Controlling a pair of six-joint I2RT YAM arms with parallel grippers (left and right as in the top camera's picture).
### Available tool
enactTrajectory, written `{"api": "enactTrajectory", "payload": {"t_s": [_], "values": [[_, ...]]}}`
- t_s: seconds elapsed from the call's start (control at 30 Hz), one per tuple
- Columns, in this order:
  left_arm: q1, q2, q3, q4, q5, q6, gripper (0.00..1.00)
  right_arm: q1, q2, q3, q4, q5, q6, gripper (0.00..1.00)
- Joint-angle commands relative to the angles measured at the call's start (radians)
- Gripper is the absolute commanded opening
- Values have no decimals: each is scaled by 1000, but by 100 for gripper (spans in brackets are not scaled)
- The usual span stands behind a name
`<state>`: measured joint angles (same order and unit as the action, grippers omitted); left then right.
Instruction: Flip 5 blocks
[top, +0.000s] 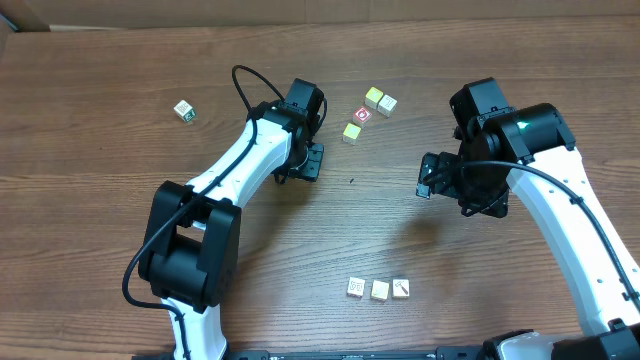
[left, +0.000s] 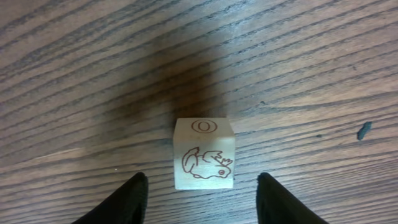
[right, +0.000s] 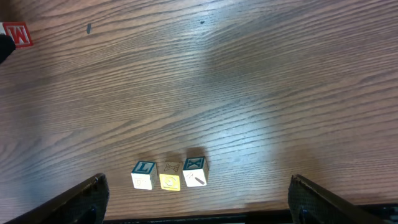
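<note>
A pale wooden block (left: 204, 154) with a red animal drawing and a ringed O on top sits on the table in the left wrist view. It lies just ahead of my left gripper (left: 202, 182), whose jaws stand apart with a gap on each side of the block. In the overhead view my left gripper (top: 306, 160) covers that block. Three blocks (top: 379, 289) stand in a row near the table's front edge. My right gripper (top: 430, 180) hangs open and empty; the row of blocks (right: 170, 175) sits far below between its fingers (right: 93, 190).
A cluster of cubes (top: 372, 108) lies beyond my left gripper, one of them with a red ringed face (top: 362, 115). A lone cube with green marks (top: 183, 110) sits at the far left. A red M cube (right: 17, 34) shows at the right wrist view's top left.
</note>
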<state>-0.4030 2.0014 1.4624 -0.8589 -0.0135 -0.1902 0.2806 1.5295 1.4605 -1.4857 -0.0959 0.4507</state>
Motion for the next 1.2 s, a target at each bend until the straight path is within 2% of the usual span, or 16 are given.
{"api": "enactTrajectory", "payload": {"t_s": [0.0,0.13,0.6,0.87,1.17], "values": [[5,7,26,11,-8,-16,47,-1,-28,26,-3,12,-7,93],[5,8,26,20,9,-16,42,-1,-28,26,-10,12,-7,93],[5,43,26,27,40,-20,40,-1,-28,26,-16,12,-6,93],[5,43,26,28,40,-21,21,-1,-28,26,-21,12,-7,93],[5,43,26,14,41,-32,17,-1,-28,26,-24,12,-6,93]]}}
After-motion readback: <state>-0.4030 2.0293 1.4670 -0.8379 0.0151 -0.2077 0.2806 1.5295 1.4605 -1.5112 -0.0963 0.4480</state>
